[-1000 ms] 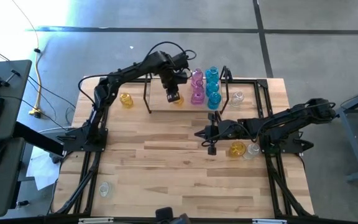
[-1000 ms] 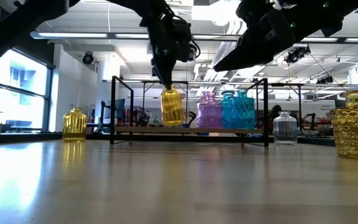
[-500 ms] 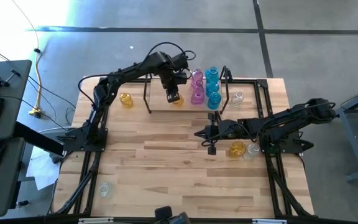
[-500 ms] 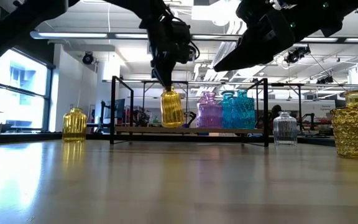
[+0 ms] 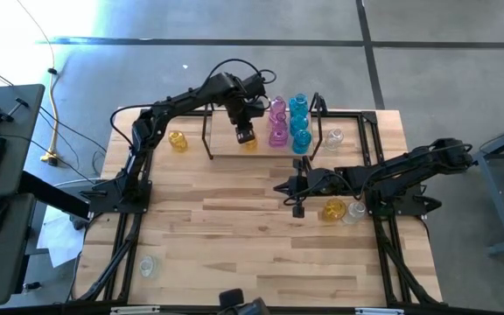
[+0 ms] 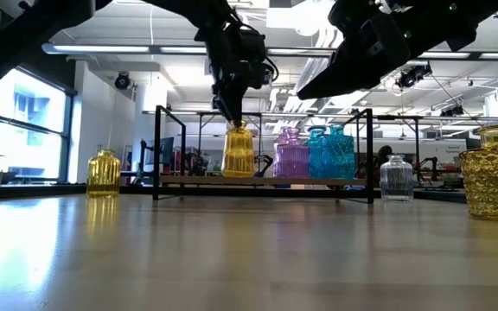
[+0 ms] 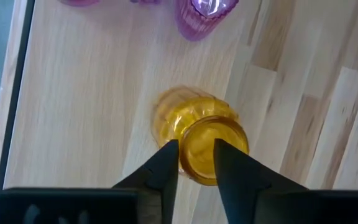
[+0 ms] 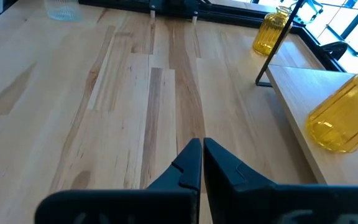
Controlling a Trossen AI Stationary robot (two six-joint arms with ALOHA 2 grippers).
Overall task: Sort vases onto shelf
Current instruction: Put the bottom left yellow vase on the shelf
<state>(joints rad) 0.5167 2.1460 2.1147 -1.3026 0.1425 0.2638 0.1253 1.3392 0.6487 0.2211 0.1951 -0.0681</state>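
Left wrist view: amber vase (image 7: 199,138) between gripper (image 7: 196,163) fingers.

High view looks straight down on the desk (image 5: 261,236); low view looks level across it. Both share the shelf (image 5: 265,149) (image 6: 266,180). Wrist views sit close.

Amber vase (image 6: 239,151) upright on the shelf (image 6: 262,180), the left gripper (image 7: 196,163) opening at its neck. Beside it on the board, pink vases (image 5: 277,122) and blue vases (image 5: 300,123) in rows. Elsewhere on the table: yellow vase (image 5: 178,140), clear vase (image 5: 335,137), yellow vase near right arm (image 5: 333,210).
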